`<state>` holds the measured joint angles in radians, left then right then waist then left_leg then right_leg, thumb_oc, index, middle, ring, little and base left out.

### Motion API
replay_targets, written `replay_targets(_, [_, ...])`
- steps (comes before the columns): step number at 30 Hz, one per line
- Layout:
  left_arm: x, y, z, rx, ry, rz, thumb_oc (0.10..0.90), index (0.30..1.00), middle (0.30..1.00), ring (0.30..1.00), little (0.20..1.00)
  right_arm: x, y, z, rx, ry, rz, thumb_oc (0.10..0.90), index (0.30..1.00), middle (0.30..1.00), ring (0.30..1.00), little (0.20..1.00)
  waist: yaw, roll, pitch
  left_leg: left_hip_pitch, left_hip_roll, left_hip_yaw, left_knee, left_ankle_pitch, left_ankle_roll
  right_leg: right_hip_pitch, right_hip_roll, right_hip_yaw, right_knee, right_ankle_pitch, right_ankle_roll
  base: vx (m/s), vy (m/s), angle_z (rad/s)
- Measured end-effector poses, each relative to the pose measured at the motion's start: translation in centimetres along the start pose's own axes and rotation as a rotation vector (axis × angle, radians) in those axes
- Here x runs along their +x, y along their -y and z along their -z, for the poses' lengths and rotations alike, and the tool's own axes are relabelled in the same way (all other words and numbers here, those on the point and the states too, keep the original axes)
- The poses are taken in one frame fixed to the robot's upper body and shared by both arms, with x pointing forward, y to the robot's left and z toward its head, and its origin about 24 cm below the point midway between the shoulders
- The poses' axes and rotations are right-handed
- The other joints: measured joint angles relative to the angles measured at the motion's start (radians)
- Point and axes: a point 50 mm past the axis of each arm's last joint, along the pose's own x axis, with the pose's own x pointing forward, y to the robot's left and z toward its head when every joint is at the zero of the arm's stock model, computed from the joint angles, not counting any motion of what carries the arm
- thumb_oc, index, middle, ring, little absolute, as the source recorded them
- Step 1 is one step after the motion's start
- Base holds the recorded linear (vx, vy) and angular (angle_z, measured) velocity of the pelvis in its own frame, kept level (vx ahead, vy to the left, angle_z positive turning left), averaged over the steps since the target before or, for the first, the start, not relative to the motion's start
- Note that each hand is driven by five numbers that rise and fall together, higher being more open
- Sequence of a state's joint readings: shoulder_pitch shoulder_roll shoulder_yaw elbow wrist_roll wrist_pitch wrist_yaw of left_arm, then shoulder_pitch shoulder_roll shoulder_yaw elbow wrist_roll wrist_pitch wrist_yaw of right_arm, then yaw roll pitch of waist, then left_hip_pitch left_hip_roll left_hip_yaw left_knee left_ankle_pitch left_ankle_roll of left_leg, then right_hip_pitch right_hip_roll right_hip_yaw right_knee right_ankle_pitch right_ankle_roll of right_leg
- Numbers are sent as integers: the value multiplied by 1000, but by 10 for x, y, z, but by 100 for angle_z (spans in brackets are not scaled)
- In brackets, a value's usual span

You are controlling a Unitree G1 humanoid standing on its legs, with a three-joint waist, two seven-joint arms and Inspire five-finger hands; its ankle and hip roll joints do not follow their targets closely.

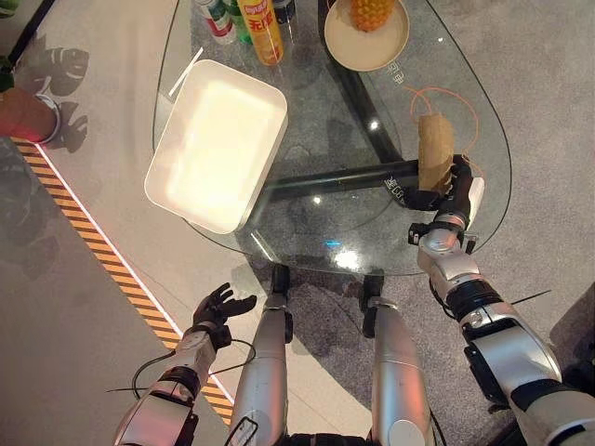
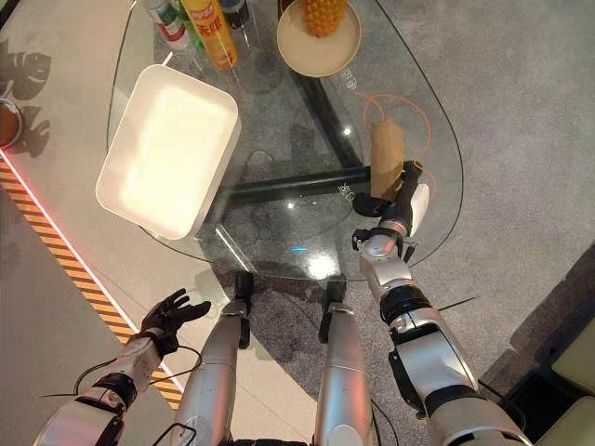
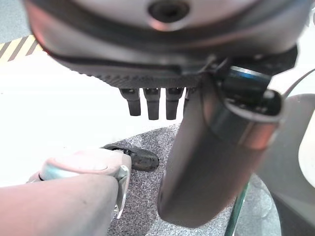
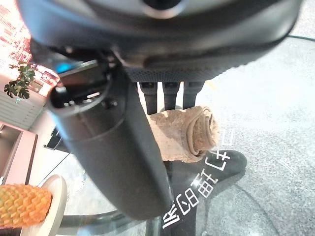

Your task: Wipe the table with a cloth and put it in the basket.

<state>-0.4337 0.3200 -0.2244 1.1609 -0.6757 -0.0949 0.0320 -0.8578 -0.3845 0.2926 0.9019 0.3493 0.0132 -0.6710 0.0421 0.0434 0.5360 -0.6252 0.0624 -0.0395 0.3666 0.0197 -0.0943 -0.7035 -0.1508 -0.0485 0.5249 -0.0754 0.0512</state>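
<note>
A tan cloth (image 1: 434, 149), rolled into a tube, lies on the right part of the glass table (image 1: 335, 130). My right hand (image 1: 454, 190) is at the roll's near end, with dark fingers on one side and the dark thumb on the other. In the right wrist view the fingers (image 4: 167, 96) reach straight down onto the cloth (image 4: 179, 135), and the thumb (image 4: 113, 147) stands beside it. The white basket (image 1: 158, 177) sits empty on the table's left part. My left hand (image 1: 216, 307) hangs open below the table's near edge.
A plate (image 1: 390, 51) with a pineapple (image 1: 370, 11) stands at the table's far side, next to a yellow can (image 1: 260, 28) and bottles. A thin orange cord (image 1: 465, 102) loops around the cloth. Striped tape (image 1: 102, 260) runs along the floor on the left.
</note>
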Motion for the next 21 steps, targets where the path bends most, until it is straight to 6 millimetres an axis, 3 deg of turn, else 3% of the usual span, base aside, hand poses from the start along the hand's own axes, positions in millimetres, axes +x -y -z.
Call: replay_targets(21, [0,1,2,10,-8,3,800,900,900,900,900,9,2,-5,-107,-34,27,800,900,900,900,900,11,17,2,1,-2,-2,0,3,-5,-1,-2,-1,10,-4,-3,0,0,0])
